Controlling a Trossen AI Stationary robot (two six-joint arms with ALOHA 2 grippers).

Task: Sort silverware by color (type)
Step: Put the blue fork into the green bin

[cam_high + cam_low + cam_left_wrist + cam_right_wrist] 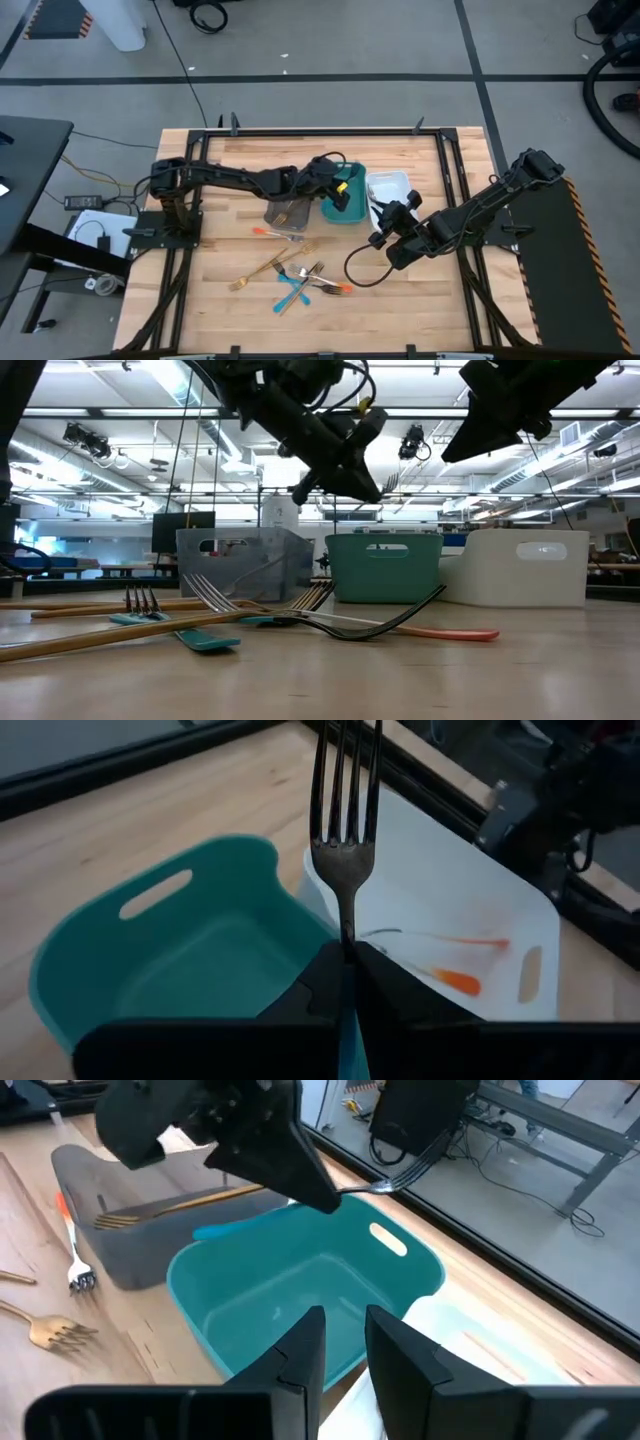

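The blue-handled fork is pinched by its handle in the left gripper, tines clear, directly above the teal tray. The right gripper, fingers narrowly parted and holding nothing, hovers just beside that tray. Loose silverware lies well apart from it.

Counter is pale wood planks, kinda satin. The fork looks like dark dull metal with a blue plastic handle. Teal tray and white tray are smooth matt plastic.
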